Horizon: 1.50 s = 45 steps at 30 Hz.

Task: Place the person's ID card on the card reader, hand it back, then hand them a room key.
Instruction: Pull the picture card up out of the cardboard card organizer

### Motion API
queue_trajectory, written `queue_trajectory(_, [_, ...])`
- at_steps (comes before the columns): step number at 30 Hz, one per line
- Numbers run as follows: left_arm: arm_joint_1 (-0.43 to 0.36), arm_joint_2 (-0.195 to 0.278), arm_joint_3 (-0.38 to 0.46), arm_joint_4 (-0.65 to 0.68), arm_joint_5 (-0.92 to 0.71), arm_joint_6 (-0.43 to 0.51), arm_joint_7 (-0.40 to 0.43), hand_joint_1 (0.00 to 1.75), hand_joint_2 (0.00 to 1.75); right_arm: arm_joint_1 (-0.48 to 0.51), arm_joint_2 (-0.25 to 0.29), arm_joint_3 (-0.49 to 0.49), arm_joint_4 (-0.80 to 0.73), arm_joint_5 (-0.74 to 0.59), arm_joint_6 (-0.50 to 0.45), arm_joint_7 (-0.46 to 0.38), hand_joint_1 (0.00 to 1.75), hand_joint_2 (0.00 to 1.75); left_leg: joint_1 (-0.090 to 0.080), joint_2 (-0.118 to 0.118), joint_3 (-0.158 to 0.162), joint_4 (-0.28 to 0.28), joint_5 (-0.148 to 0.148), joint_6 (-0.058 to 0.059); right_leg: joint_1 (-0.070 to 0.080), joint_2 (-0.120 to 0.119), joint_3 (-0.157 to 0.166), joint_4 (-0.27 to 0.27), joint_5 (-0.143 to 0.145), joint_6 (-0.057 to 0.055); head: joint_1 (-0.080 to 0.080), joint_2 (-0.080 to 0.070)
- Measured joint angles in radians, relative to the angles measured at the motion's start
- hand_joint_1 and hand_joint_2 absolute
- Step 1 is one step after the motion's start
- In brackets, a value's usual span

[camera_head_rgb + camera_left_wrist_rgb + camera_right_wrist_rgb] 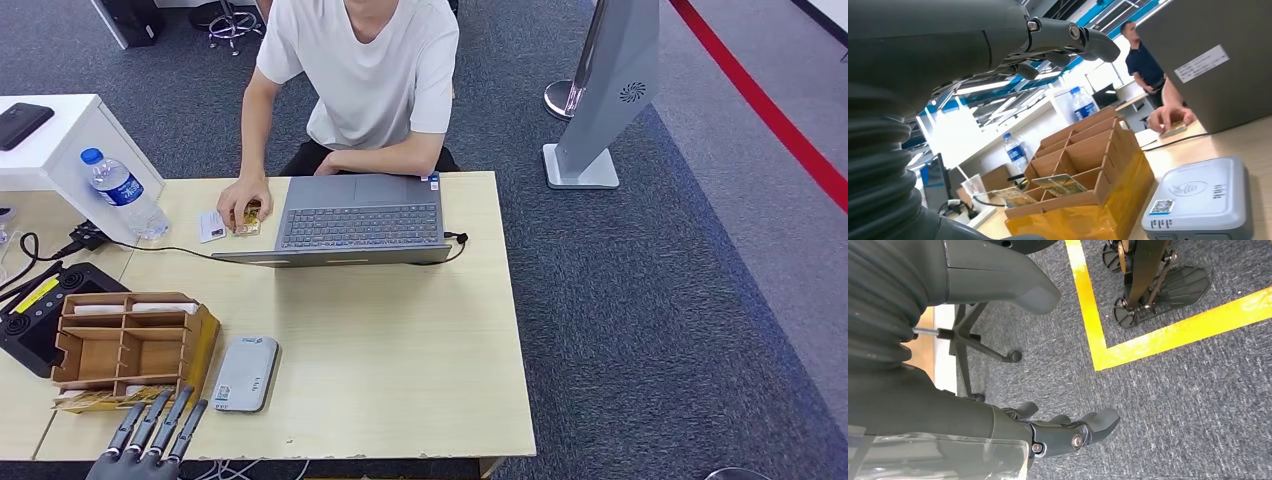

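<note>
Desk point(400, 340): QR-stickered card reader point(245, 373)

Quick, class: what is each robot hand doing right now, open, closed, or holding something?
Left hand: open, fingers apart, holding nothing.
Right hand: open, holding nothing, hanging over the floor.

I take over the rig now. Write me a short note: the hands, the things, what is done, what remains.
Left hand: open, holding nothing, at the near table edge beside the wooden organizer.
Right hand: holding nothing, hanging over the carpet.
Card reader: bare, next to the organizer.
ID card: next to the person's hand beside the laptop.
Room keys: cards in the organizer.
Done: nothing visible. Left: all steps.
</note>
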State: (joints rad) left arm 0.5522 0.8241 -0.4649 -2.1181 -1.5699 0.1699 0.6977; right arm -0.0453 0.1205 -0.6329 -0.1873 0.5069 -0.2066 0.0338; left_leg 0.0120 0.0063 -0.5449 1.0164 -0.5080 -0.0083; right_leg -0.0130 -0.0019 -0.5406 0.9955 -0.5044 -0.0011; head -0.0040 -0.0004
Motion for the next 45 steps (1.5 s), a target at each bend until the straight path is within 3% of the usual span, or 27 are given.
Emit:
queue_trajectory(16, [0.075,-0.146,0.189,0.209,0.001,0.177,0.000,0.00,1.75,0.000,0.000,0.000,0.000,0.053,0.009,0.006,0.00,1.75,0.000,0.000,0.000,0.000,0.000,0.000,0.000,0.000,0.000,0.000,0.000,0.000,0.000,0.000])
queue_trajectory(25, [0.090,-0.215,0.280,0.310,0.001,0.230,-0.033,0.00,1.75,0.000,0.000,0.000,0.000,0.066,0.013,0.009,0.00,1.75,0.000,0.000,0.000,0.000,0.000,0.000,0.000,0.000,0.000,0.000,0.000,0.000,0.000,0.000])
queue_trajectory(36, [0.092,-0.249,0.319,0.353,0.001,0.238,-0.044,0.00,1.75,0.000,0.000,0.000,0.000,0.069,0.013,0.014,0.00,1.75,0.000,-0.001,0.000,0.000,0.000,0.000,0.000,-0.001,0.001,0.000,0.000,0.000,0.000,0.000])
queue_trajectory(45, [0.086,-0.284,0.363,0.402,0.001,0.280,-0.110,0.00,1.75,0.000,0.000,0.000,0.000,0.081,0.018,0.015,0.00,1.75,0.000,-0.001,0.000,0.000,0.000,0.000,0.000,-0.001,0.000,0.000,0.000,0.000,0.000,0.000])
